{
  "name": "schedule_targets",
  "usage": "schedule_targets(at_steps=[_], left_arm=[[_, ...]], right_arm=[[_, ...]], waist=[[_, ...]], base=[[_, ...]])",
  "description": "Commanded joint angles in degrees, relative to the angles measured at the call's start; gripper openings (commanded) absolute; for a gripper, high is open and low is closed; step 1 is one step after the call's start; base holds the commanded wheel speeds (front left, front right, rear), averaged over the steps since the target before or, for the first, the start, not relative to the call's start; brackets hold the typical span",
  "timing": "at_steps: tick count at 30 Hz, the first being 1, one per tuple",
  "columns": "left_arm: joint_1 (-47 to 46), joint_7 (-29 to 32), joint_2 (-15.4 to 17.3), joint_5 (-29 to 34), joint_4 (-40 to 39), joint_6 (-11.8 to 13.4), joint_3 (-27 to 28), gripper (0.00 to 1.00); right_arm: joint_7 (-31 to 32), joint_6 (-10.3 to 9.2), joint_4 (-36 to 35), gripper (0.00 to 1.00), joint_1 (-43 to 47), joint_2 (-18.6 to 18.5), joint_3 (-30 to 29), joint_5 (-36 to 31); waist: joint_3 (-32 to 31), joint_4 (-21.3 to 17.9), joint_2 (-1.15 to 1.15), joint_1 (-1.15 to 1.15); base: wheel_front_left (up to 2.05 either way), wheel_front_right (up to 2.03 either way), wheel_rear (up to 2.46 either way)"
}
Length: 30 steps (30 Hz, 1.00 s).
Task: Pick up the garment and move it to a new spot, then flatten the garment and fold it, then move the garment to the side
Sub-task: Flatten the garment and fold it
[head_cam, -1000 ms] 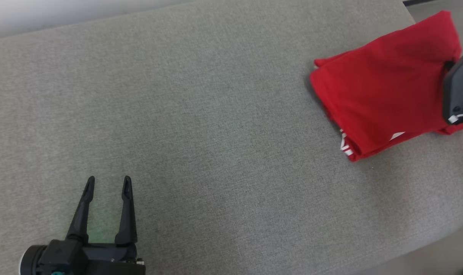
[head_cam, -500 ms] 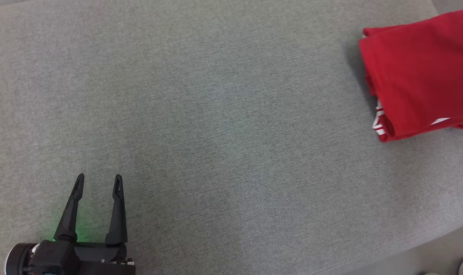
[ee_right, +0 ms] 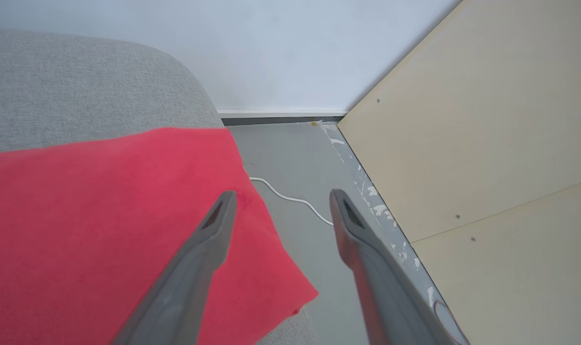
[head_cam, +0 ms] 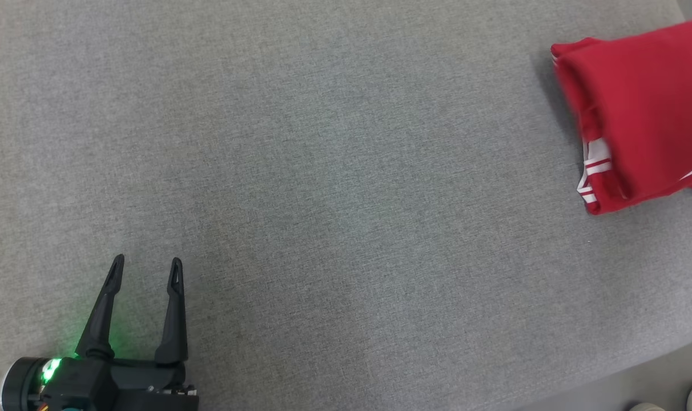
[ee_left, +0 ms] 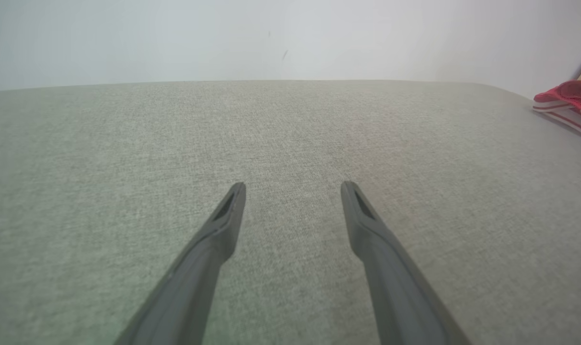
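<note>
The garment (head_cam: 643,108) is a folded red piece with white stripes at its lower left fold, lying at the right edge of the grey cushion (head_cam: 323,171). It appears as a red strip (ee_left: 568,98) at the far right of the left wrist view. My left gripper (head_cam: 146,269) stands open at the lower left, far from the garment, nothing between its fingers (ee_left: 293,189). My right gripper (ee_right: 281,199) is open above the garment's corner (ee_right: 103,215) at the cushion's end, its fingers apart and holding nothing.
Past the cushion's end lie grey floor (ee_right: 290,163) with a white cable (ee_right: 290,197) and a pale wooden panel (ee_right: 487,143). A white wall (ee_left: 290,38) runs behind the cushion. Wide bare cushion lies between my left gripper and the garment.
The head camera has swung, shifting the garment toward the right edge of the view. My right gripper, seen on the garment a second ago, has left that view and now stands open.
</note>
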Motion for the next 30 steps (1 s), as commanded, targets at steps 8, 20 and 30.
schedule_targets(at_steps=[8, 20, 30], left_arm=[[-0.7, -0.2, 0.0, 0.3, 0.6, -0.4, -0.1, 1.00], [2.1, -0.2, -2.8, -3.1, 0.4, 1.1, 4.1, 1.00], [5.7, -0.2, -3.7, -5.2, 1.0, 2.6, 5.5, 1.00]], right_arm=[[-5.0, -0.16, 1.2, 1.00, 0.3, 2.0, 1.2, 1.2], [-16.2, -0.16, -7.7, 1.00, 10.5, 5.2, 12.6, 15.5], [-22.5, -0.16, -13.9, 1.00, 21.9, 7.6, 17.6, 20.8]], waist=[[-2.6, -0.6, 0.00, 0.00], [-11.8, 2.7, 0.00, 0.00], [-18.4, 6.7, 0.00, 0.00]], base=[[0.00, 0.00, 0.00], [0.00, 0.00, 0.00], [0.00, 0.00, 0.00]])
